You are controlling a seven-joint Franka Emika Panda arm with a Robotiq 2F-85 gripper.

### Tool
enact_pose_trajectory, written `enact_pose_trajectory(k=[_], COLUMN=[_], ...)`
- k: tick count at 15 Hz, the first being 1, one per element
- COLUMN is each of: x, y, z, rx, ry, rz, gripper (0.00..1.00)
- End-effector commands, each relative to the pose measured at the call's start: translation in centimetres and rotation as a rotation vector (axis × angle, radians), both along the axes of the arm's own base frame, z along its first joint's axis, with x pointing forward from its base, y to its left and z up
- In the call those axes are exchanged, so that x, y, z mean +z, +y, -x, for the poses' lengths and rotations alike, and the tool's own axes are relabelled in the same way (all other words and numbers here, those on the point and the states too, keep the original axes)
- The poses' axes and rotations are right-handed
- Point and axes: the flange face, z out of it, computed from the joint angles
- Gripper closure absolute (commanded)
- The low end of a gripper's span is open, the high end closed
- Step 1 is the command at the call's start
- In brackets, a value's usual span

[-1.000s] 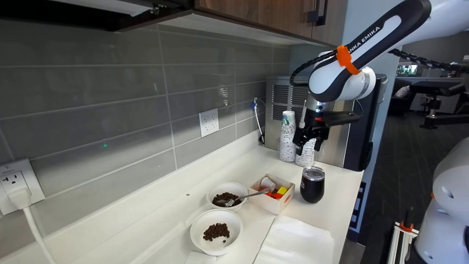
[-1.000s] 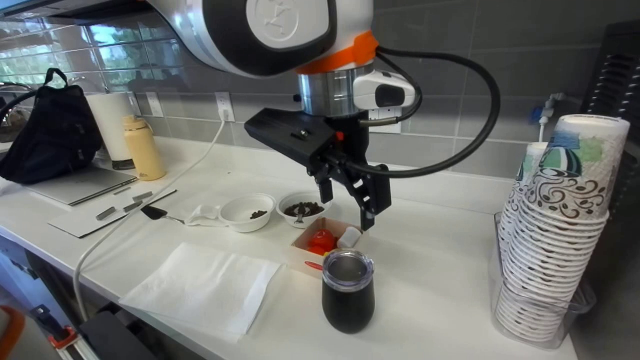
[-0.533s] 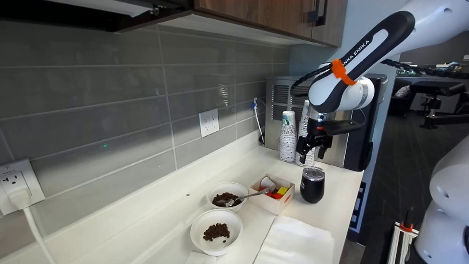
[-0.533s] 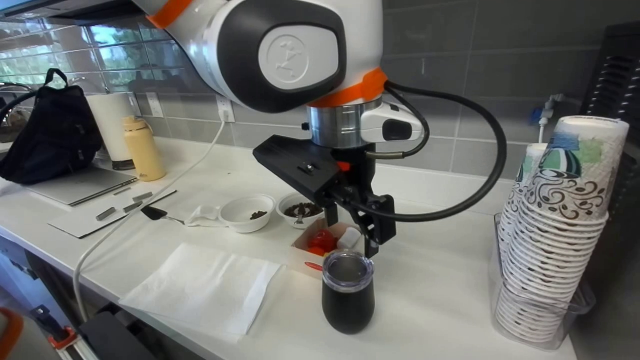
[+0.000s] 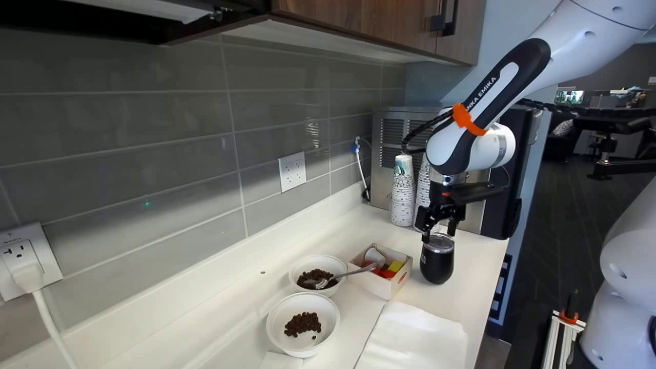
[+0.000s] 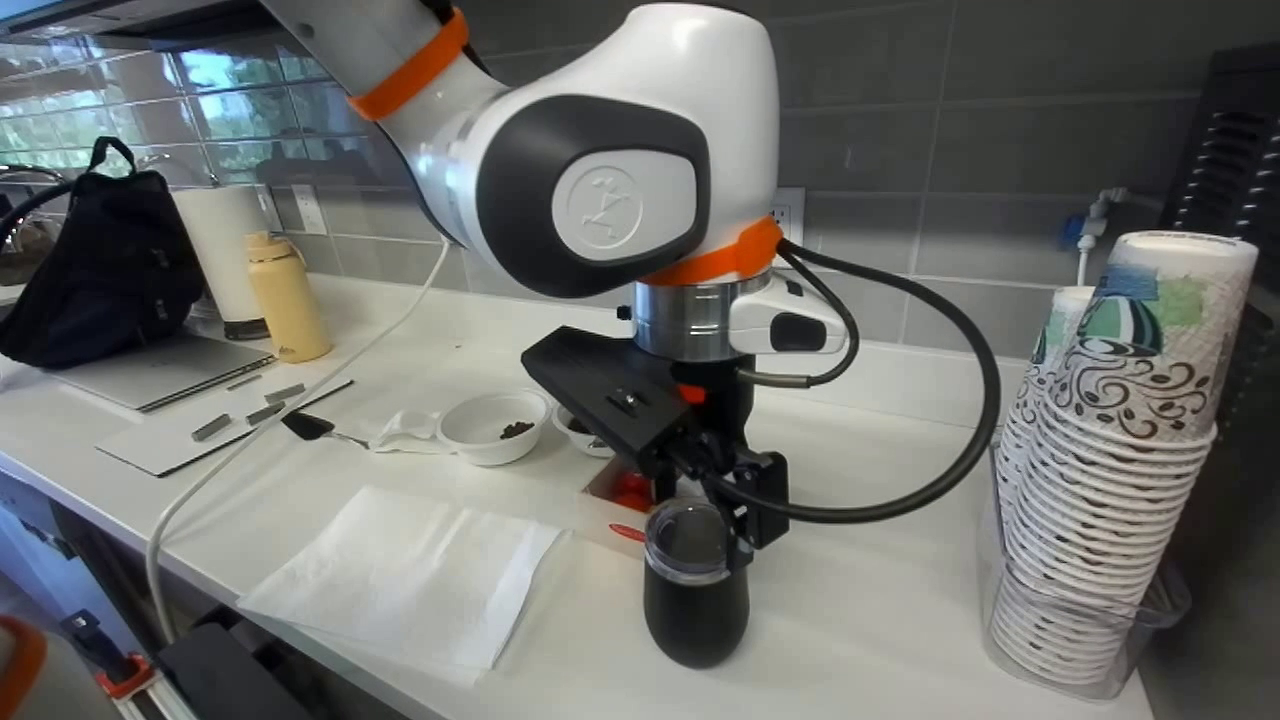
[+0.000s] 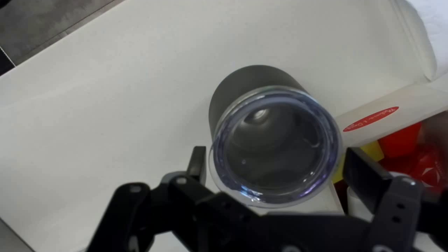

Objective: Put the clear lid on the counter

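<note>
The clear lid (image 5: 439, 243) sits on top of the dark cup (image 5: 436, 267), which stands upright on the pale counter (image 5: 474, 287). The lid (image 6: 686, 545) and cup (image 6: 696, 622) also show in an exterior view, on the counter (image 6: 880, 610). My gripper (image 5: 438, 236) points down, right over the cup, with its fingertips at about lid height. In the wrist view my gripper (image 7: 275, 160) is open, one finger on either side of the lid (image 7: 274, 148). A gap shows on both sides, and nothing is held. The cup's wall (image 7: 241, 82) shows behind the lid.
A small box (image 6: 610, 520) with red and yellow things stands close beside the cup. Two white bowls (image 5: 302, 346) with dark beans and a white folded cloth (image 5: 415, 338) lie nearby. Stacked paper cups (image 6: 1110, 500) stand in a clear tray near a steel machine (image 5: 471, 207).
My gripper has moved down from well above the cup to the lid's height, its fingers now on either side of it. The cup and lid have not moved.
</note>
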Motion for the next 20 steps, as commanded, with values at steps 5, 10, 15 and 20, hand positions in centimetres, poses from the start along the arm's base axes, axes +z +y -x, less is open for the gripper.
enact_pose_trajectory(k=[5,10,15,20], x=[-1.3,-1.0,0.0,-0.3], y=[-0.6,-0.4,-0.7,-0.4], z=[-0.5,-0.6,-0.9,-0.8], rx=[-0.013,-0.011,-0.013,-0.004], ry=[0.018,0.016,0.003,0.014], rz=[0.013,0.004,0.005,0.002], gripper=[0.0,0.0,0.0,0.0])
